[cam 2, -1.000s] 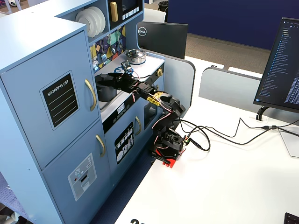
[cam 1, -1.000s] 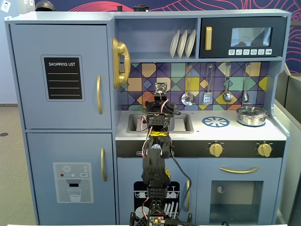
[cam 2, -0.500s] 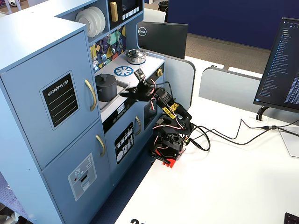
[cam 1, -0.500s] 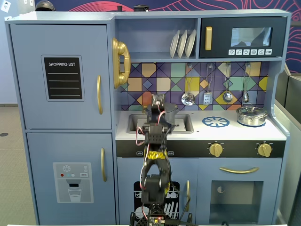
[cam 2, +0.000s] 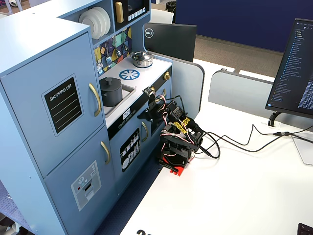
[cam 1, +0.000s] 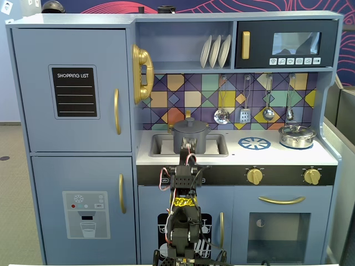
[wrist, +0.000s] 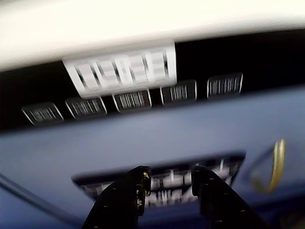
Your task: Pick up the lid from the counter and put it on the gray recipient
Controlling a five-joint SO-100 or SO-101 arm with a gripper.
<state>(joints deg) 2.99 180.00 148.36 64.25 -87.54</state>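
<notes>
The gray recipient (cam 1: 190,138) stands in the sink cut-out of the white counter (cam 1: 277,156), and the dark-gray lid (cam 1: 190,123) with its small knob rests flat on top of it. In a fixed view from the side, the lid (cam 2: 110,81) caps the recipient (cam 2: 111,93) on the counter (cam 2: 149,67). My gripper (cam 2: 145,113) hangs below counter level, facing the black control panel. In the blurred wrist view the gripper (wrist: 170,174) is open, its two black fingers (wrist: 136,191) apart with nothing between them.
A shiny silver pot (cam 1: 297,136) sits at the counter's right end beside the blue burner ring (cam 1: 254,143). Utensils (cam 1: 244,108) hang on the tiled back wall. The folded arm (cam 1: 182,188) stands before the dishwasher door. Gold knobs (cam 1: 254,176) stick out of the front panel.
The arm has drawn back from over the sink and folded down in front of the control panel. The lid stays on the gray recipient.
</notes>
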